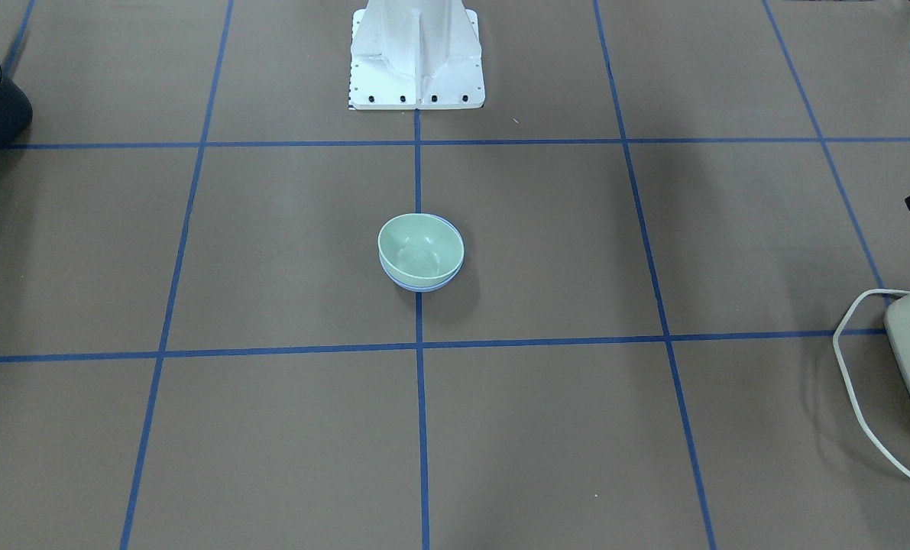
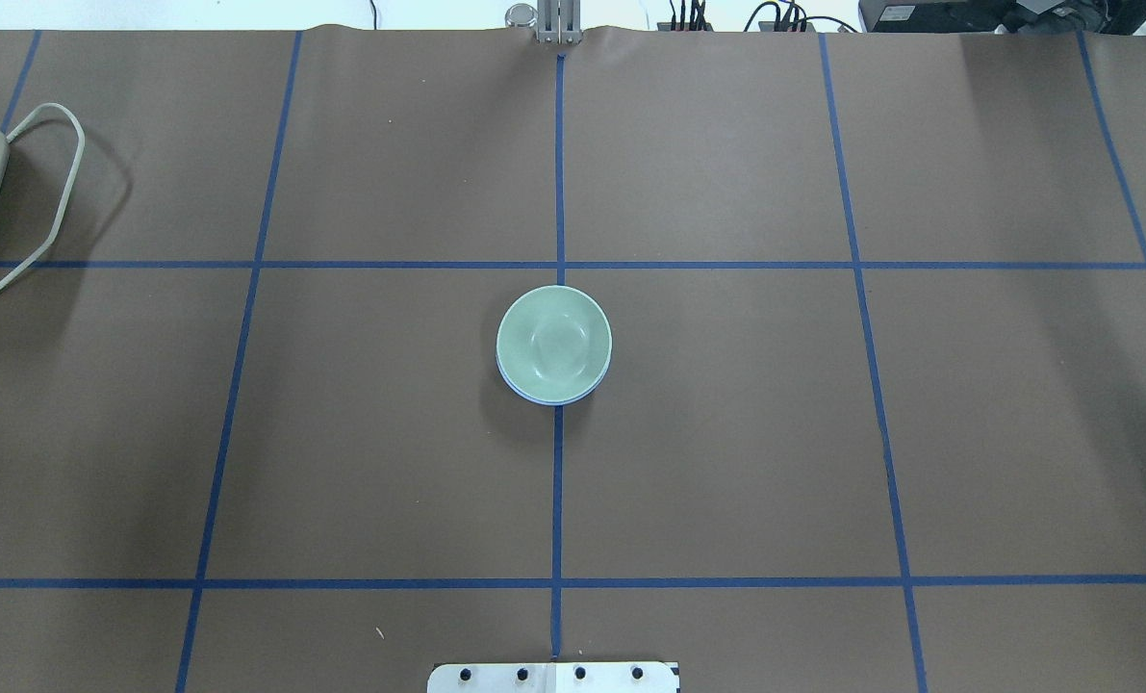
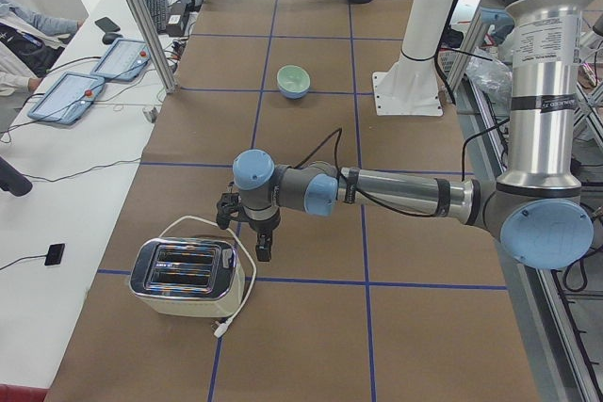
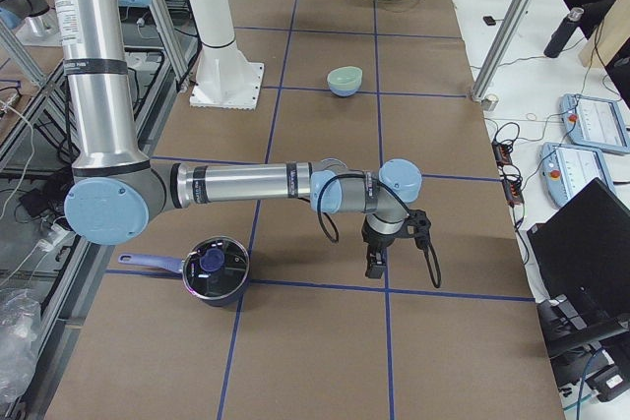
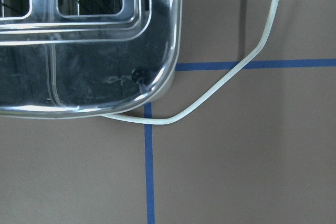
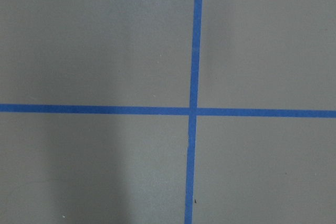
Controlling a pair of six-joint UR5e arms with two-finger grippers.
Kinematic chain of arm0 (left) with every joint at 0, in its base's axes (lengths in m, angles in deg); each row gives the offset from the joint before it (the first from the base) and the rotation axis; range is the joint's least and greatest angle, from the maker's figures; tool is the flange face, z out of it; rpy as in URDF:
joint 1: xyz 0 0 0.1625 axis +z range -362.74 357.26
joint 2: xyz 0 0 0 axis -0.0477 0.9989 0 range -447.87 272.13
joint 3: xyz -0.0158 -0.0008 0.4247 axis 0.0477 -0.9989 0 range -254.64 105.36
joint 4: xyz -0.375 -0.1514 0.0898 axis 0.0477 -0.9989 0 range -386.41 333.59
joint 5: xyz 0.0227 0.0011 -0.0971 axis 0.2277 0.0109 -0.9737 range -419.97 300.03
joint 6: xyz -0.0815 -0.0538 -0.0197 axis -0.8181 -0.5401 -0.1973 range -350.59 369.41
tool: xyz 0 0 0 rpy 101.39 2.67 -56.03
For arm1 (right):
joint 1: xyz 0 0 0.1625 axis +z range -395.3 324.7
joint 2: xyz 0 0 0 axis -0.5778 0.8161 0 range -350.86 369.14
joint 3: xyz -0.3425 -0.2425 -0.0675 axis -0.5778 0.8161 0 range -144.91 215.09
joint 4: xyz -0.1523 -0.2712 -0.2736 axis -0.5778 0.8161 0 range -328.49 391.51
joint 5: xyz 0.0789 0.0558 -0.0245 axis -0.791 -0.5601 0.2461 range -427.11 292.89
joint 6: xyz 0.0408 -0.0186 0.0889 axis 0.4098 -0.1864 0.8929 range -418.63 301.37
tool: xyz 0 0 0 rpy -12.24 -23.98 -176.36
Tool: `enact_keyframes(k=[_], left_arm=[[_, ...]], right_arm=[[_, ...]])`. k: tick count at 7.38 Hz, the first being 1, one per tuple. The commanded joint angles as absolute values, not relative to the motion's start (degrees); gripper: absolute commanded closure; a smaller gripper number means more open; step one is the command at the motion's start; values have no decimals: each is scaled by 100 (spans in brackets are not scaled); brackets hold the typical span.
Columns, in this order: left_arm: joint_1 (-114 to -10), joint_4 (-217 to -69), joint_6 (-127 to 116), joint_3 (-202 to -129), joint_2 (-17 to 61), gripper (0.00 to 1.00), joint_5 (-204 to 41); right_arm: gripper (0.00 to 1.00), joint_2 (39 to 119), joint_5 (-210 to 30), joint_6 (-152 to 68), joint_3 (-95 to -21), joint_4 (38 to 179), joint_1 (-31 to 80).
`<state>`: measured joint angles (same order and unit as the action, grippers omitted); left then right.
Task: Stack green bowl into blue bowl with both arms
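The green bowl (image 1: 420,246) sits nested inside the blue bowl (image 1: 422,288) at the middle of the table. Only the blue bowl's rim shows under it in the overhead view (image 2: 548,398), where the green bowl (image 2: 553,339) faces up. Both arms are far from the bowls. My left gripper (image 3: 258,244) hangs low beside the toaster at the table's left end. My right gripper (image 4: 375,265) hangs low near the pot at the right end. Both show clearly only in the side views, so I cannot tell whether they are open or shut. Neither wrist view shows fingers.
A silver toaster (image 3: 184,275) with a white cord (image 5: 220,85) stands at the table's left end. A black lidded pot (image 4: 215,268) stands at the right end. The white pedestal base (image 1: 416,57) stands behind the bowls. Blue tape lines grid the brown table.
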<state>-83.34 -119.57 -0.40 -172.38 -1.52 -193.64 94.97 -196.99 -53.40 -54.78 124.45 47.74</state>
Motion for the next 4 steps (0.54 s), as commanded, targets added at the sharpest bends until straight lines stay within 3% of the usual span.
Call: enact_keyframes(k=[1, 4], left_arm=[[-8342, -11940, 158, -17193, -244, 1, -19365], [-8342, -11975, 394, -17115, -402, 1, -19435]], right_arm=[[0, 9659, -19745, -5292, -5561, 12441, 4767], [0, 9703, -19772, -5292, -5561, 12397, 4767]])
